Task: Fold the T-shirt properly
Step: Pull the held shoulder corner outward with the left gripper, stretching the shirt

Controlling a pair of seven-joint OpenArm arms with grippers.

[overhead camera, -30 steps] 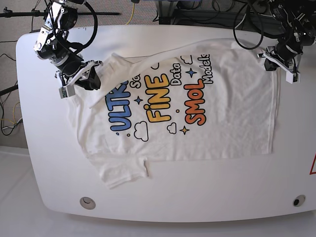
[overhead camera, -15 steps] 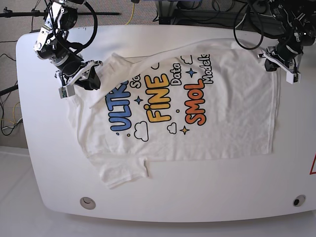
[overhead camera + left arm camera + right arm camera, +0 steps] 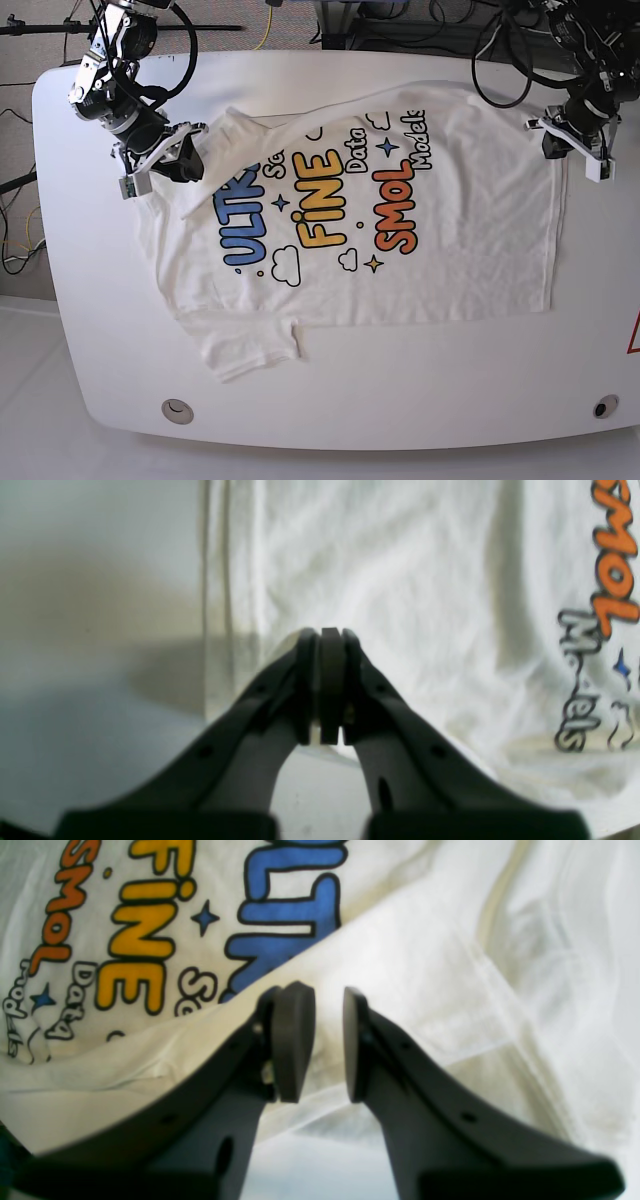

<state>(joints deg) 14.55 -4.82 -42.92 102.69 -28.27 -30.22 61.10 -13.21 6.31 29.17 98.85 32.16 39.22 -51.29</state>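
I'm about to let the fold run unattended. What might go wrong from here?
The left gripper is shut on the T-shirt near the hem, so a pull there may shift the cloth. The right gripper is open over an already doubled-over flap by the blue lettering; pinching there could catch uneven layers and skew the fold.

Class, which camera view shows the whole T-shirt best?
The base view: the T-shirt lies mostly visible with most of its lettering. The left wrist view shows its plain edge and some of the lettering; the right wrist view shows a folded sleeve area and partial lettering.

Bright, even overhead light; both wrist views soft, their foregrounds blurred and shadowed.
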